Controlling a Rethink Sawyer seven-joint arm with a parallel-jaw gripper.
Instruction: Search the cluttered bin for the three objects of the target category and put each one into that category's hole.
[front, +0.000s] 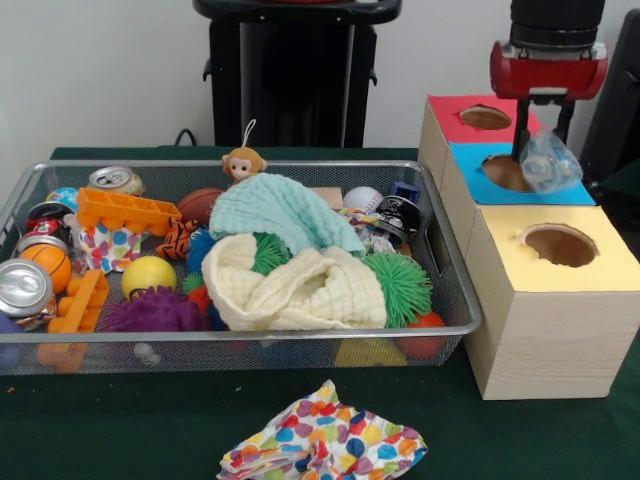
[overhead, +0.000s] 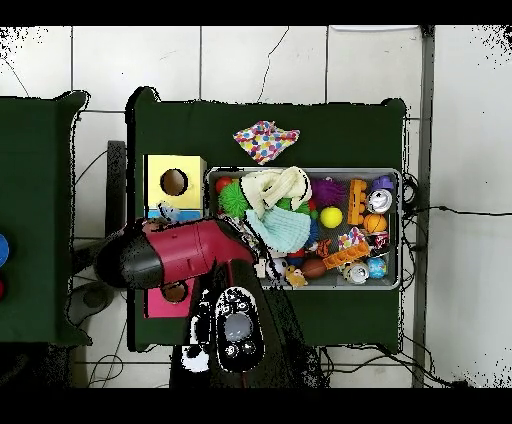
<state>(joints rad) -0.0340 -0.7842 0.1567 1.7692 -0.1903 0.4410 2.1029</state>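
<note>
My gripper (front: 543, 146) hangs at the right, shut on a crumpled clear plastic bottle (front: 551, 163). The bottle hovers just above the blue-topped hole (front: 503, 173) of the wooden box, between the red-topped hole (front: 485, 117) behind it and the yellow-topped hole (front: 560, 245) in front. In the overhead view the red arm (overhead: 185, 253) covers the gripper and most of the box; the yellow section (overhead: 173, 182), part of the red one and a bit of the bottle (overhead: 167, 212) show. Drink cans (front: 115, 180) (front: 22, 288) lie at the left of the wire bin (front: 455, 300).
The bin (overhead: 398, 228) is full of balls, spiky toys, an orange tray (front: 125, 208), a monkey toy (front: 241, 163), a mint cloth (front: 285, 210) and a cream cloth (front: 295, 290). A polka-dot cloth (front: 325, 442) lies on the green table in front of the bin.
</note>
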